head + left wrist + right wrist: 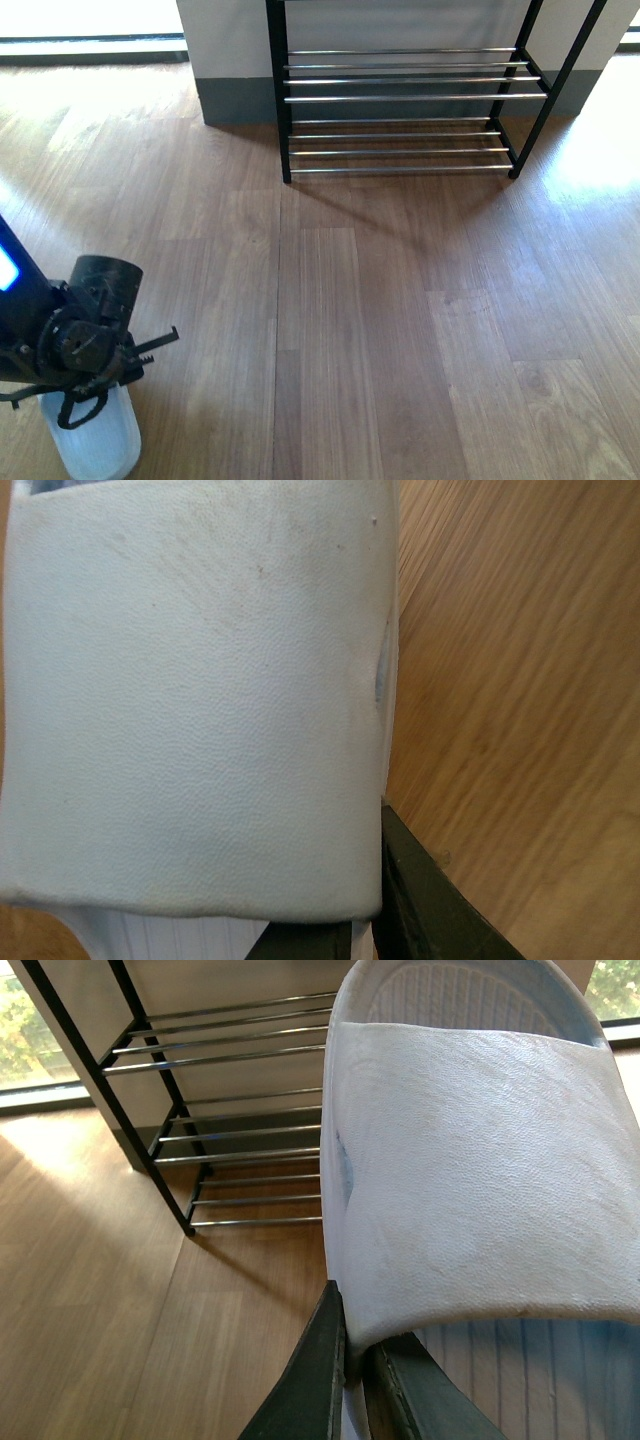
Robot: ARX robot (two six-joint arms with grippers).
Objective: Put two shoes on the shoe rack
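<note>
Floorboards (400, 330) of brown wood fill the front view, with the shoe rack (400, 97) standing at about twelve to one o'clock, far from the robot and backed against a grey-based wall (235, 100). Its chrome bars run level between black posts, and no shoe lies on any tier that shows.

At about seven o'clock, close to the robot, the left arm reaches in with its wrist pointing down over a pale blue slide (95, 445). The left wrist view shows the left gripper (365, 935) clenched: its two dark fingers (430, 910) sit close together with the side edge of the slide's broad strap pinched between them. Whether the sole rests on the boards or hangs just clear of them cannot be told.

No part of the right arm appears in the front view. Its own wrist view shows the right gripper (352, 1345) clamped in the same way on the strap edge of a second slide (480, 1210), which is held up off the floor, its ribbed footbed facing the camera. Beyond this slide the rack stands well apart, across open floor
</note>
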